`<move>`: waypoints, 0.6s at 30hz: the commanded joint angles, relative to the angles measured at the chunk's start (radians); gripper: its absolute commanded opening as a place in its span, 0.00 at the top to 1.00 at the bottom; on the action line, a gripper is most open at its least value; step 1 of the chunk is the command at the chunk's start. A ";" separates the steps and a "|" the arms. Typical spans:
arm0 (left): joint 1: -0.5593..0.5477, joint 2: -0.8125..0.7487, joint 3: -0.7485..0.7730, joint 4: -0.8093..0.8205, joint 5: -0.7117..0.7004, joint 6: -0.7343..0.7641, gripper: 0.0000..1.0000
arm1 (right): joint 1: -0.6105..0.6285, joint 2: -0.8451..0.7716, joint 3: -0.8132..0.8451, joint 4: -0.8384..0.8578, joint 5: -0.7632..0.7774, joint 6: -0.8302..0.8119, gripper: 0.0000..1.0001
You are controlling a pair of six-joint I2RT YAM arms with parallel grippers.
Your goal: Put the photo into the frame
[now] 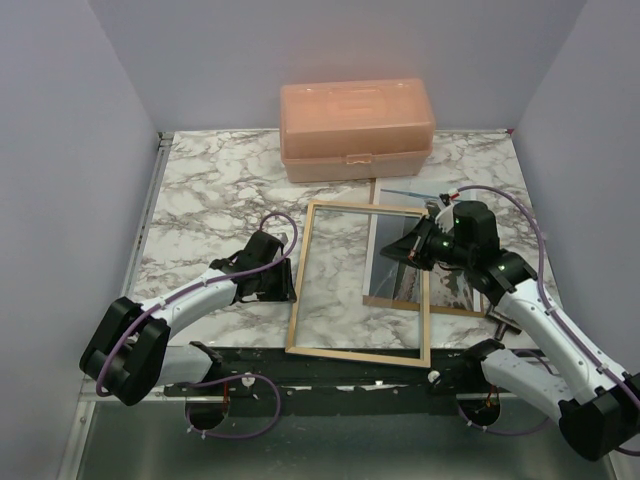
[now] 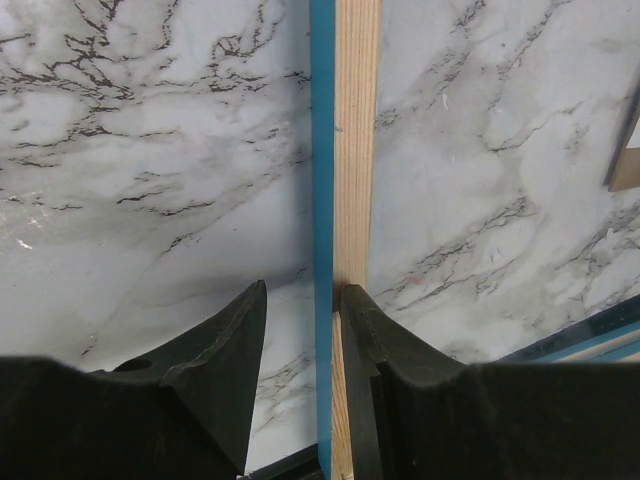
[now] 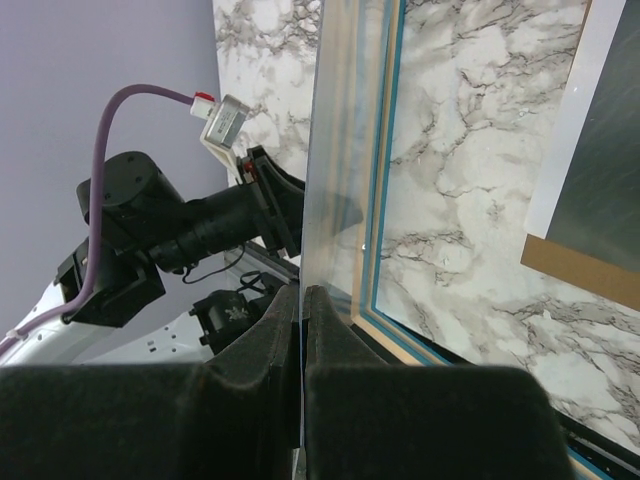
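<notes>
The frame (image 1: 358, 356) lies flat mid-table, light wood side up, its blue side edge (image 2: 321, 150) showing in the left wrist view. My left gripper (image 1: 285, 283) is open and straddles the frame's left rim (image 2: 357, 150). The right finger (image 2: 400, 350) rests on the wood, and the left finger stands off it with a gap. My right gripper (image 3: 303, 295) is shut on the edge of a clear pane (image 3: 340, 150), held raised and tilted over the frame's right side (image 1: 400, 255). The photo (image 3: 600, 150), dark with a white border, lies beyond it on the right (image 1: 455, 288).
A brown backing board (image 3: 580, 275) lies under the photo, and its edge (image 1: 455, 312) shows near the right arm. A closed orange plastic box (image 1: 357, 128) stands at the back of the marble table. Purple walls close in the left, right and back.
</notes>
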 commanded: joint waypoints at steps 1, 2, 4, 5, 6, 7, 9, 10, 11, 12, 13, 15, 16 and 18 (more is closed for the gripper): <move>-0.012 0.032 -0.010 -0.015 -0.028 0.023 0.63 | 0.005 0.024 0.011 -0.053 -0.026 -0.053 0.99; -0.013 0.034 -0.009 -0.015 -0.028 0.024 0.64 | 0.005 0.030 0.013 -0.056 -0.026 -0.060 0.99; -0.012 0.034 -0.009 -0.016 -0.031 0.023 0.64 | 0.005 0.039 0.018 -0.058 -0.033 -0.065 0.99; -0.013 0.033 -0.009 -0.016 -0.030 0.024 0.64 | 0.005 0.044 0.018 -0.055 -0.036 -0.069 0.99; -0.013 0.034 -0.009 -0.017 -0.030 0.024 0.64 | 0.005 0.048 0.017 -0.053 -0.041 -0.075 0.99; -0.013 0.034 -0.008 -0.016 -0.030 0.023 0.64 | 0.006 0.055 0.018 -0.056 -0.043 -0.080 1.00; -0.014 0.036 -0.007 -0.017 -0.031 0.024 0.64 | 0.005 0.070 0.025 -0.065 -0.048 -0.090 1.00; -0.014 0.036 -0.007 -0.017 -0.031 0.023 0.64 | 0.005 0.075 0.028 -0.069 -0.051 -0.092 0.99; -0.014 0.036 -0.008 -0.017 -0.030 0.023 0.64 | 0.005 0.078 0.029 -0.068 -0.054 -0.094 1.00; -0.014 0.036 -0.008 -0.017 -0.029 0.023 0.64 | 0.006 0.078 0.030 -0.071 -0.055 -0.096 0.99; -0.013 0.036 -0.007 -0.018 -0.032 0.024 0.64 | 0.006 0.079 0.031 -0.073 -0.053 -0.101 0.99; -0.014 0.037 -0.006 -0.017 -0.032 0.023 0.64 | 0.005 0.081 0.034 -0.082 -0.044 -0.108 0.99; -0.015 0.037 -0.005 -0.018 -0.032 0.023 0.64 | 0.006 0.084 0.036 -0.088 -0.043 -0.116 1.00; -0.015 0.037 -0.006 -0.018 -0.032 0.023 0.64 | 0.006 0.092 0.046 -0.111 -0.032 -0.129 0.99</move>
